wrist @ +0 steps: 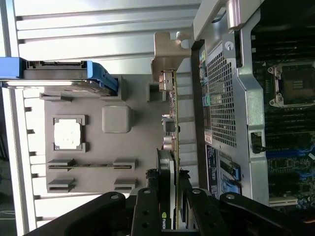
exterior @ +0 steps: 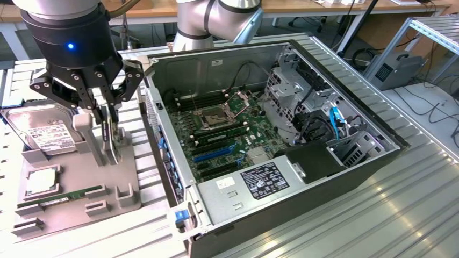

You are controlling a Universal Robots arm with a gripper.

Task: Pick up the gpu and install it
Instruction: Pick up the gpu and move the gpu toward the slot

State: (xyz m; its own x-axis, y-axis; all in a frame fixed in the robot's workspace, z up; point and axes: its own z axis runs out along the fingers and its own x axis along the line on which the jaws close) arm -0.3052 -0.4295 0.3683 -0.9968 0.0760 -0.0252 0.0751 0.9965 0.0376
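The gpu (wrist: 171, 132) has a green circuit board and a bright metal end bracket. The gripper (wrist: 170, 199) is matt black. The holder tray (wrist: 140, 152) is matt grey plastic; the surface (exterior: 401, 215), ribbed brushed metal; the computer case (wrist: 221, 98), perforated sheet metal.

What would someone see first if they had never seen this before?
Probably the big open computer case in the middle, with its green motherboard showing inside. Next, the black gripper on the exterior view's left, clamped on the gpu, which stands on edge over the grey tray.
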